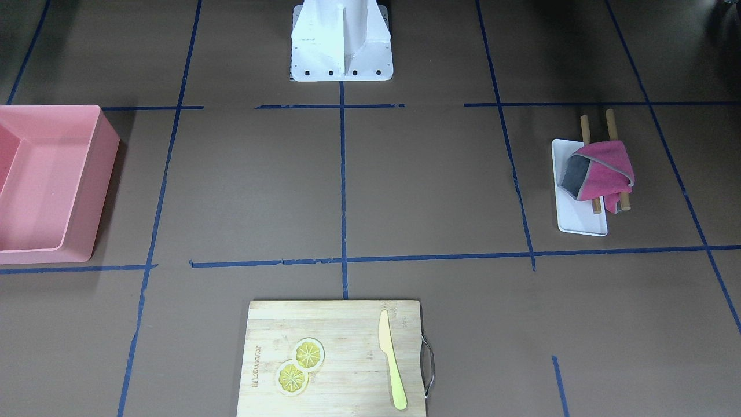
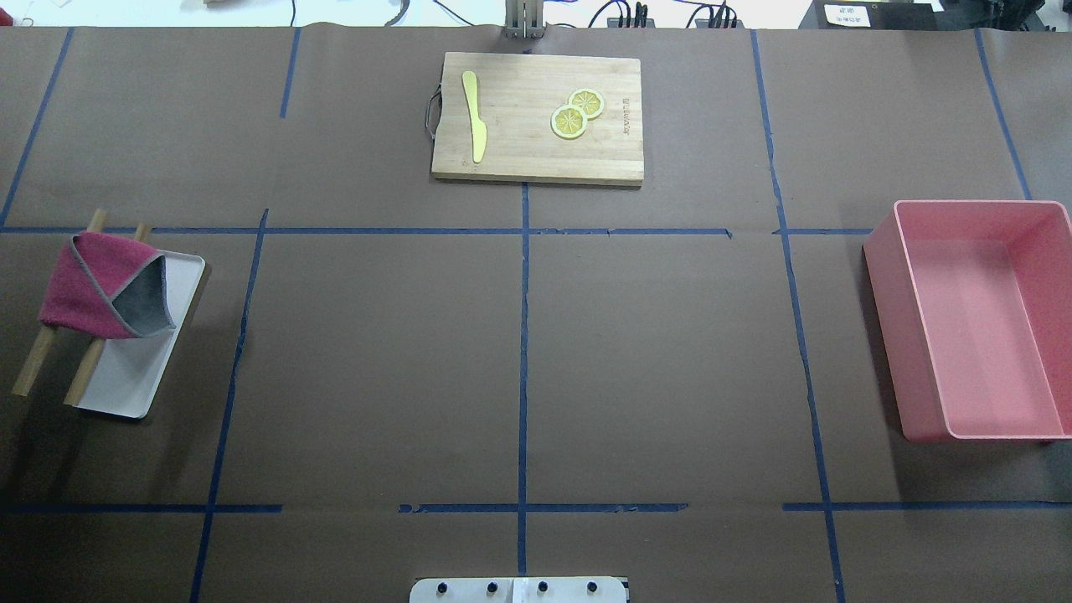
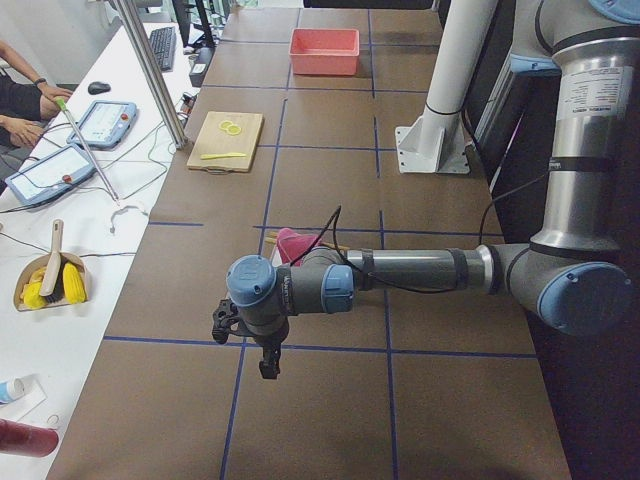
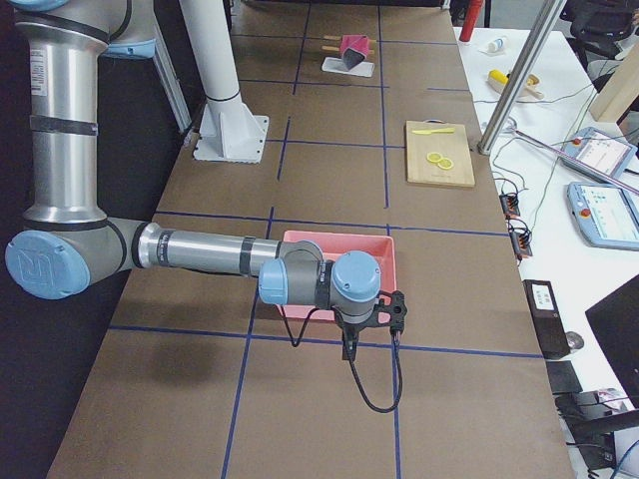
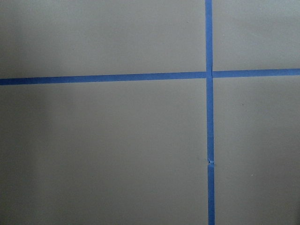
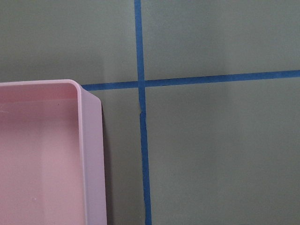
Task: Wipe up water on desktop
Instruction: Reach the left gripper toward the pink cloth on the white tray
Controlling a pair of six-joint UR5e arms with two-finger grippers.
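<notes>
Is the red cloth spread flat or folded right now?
Folded: the red cloth drapes over two wooden rods, grey underside showing.

desktop middle open (cutting board, pink bin at edges).

The left arm is seen with its upper section upright and its forearm stretched out level, the wrist bent so that the left gripper is pointed downward. The right arm is held in a mirrored pose, forearm level, with the right gripper turned down. Whether either gripper is open cannot be made out.
</notes>
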